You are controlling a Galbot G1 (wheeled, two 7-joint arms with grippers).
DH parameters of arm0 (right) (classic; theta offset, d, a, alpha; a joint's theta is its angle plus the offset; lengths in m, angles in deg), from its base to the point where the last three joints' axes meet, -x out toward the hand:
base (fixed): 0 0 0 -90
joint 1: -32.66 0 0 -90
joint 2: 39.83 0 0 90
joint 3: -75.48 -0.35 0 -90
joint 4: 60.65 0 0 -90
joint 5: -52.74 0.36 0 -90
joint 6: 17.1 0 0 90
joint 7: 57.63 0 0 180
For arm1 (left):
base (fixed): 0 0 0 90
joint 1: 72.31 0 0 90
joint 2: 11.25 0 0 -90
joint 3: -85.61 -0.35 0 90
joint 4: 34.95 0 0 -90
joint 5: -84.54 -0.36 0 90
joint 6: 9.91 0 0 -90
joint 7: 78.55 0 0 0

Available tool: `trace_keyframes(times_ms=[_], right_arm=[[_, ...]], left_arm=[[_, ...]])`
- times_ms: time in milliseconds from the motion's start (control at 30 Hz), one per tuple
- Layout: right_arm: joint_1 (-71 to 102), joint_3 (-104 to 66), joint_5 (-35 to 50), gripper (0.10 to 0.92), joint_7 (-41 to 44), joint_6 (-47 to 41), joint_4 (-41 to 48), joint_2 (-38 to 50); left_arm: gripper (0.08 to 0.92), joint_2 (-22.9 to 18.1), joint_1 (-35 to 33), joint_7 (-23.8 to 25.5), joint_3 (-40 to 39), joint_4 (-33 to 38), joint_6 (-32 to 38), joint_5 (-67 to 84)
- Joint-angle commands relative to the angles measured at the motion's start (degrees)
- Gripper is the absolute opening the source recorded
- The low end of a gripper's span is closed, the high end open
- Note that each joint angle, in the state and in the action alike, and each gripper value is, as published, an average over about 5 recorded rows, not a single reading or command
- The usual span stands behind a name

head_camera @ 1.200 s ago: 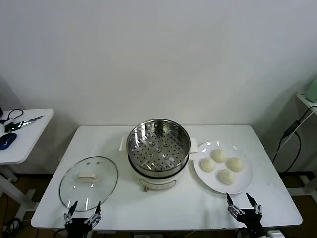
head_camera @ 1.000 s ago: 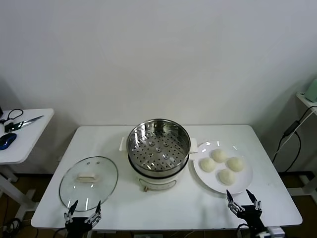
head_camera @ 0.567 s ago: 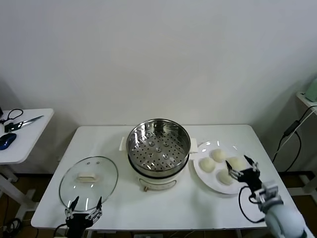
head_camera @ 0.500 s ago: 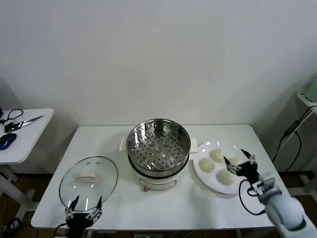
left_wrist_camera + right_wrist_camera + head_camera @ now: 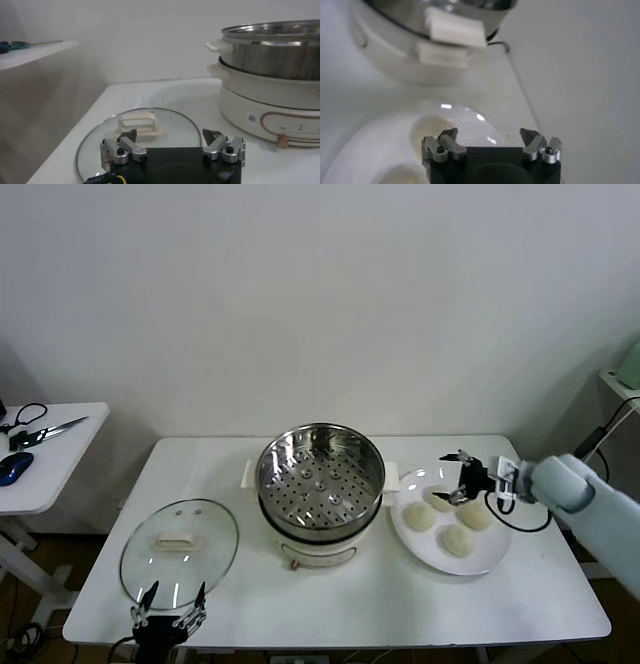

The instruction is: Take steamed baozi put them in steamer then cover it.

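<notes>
Head view: right gripper (image 5: 462,478), jaws wide and empty, hovers over the baozi (image 5: 440,497), not yet lined up to pick one; left gripper (image 5: 168,608) parked, open.

Cream-white baozi (image 5: 458,520) lie on a white plate (image 5: 487,556) under the black tool (image 5: 462,478). Beside it, the steamer (image 5: 320,474) is shiny steel (tray dotted with holes) on a white bench (image 5: 340,594).

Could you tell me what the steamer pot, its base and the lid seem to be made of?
The steamer pot looks like polished stainless steel: mirror-bright, with reflections and a perforated tray. Its base seems glossy cream plastic. The lid appears to be clear glass in a metal rim, since the table shows through it.
</notes>
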Motion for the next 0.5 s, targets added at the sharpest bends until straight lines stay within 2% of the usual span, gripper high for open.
trace_keyframes(times_ms=[33,233,500], right_arm=[[-30.68,29.53,-1.78,0.823,18.53,6.54,15.98,-2.98],[-30.25,33.36,-1.0,0.823,18.34,5.54,20.71,-10.97],[-20.74,28.55,-1.62,0.823,14.96,1.89,21.57,-15.89]], left_arm=[[0.823,-0.37,-0.13,-0.07,-0.01,-0.05,0.18,-0.27],[0.823,-0.67,-0.22,-0.12,0.03,-0.18,0.48,-0.45],[0.823,-0.97,-0.48,-0.21,0.29,-0.15,0.6,-0.71]])
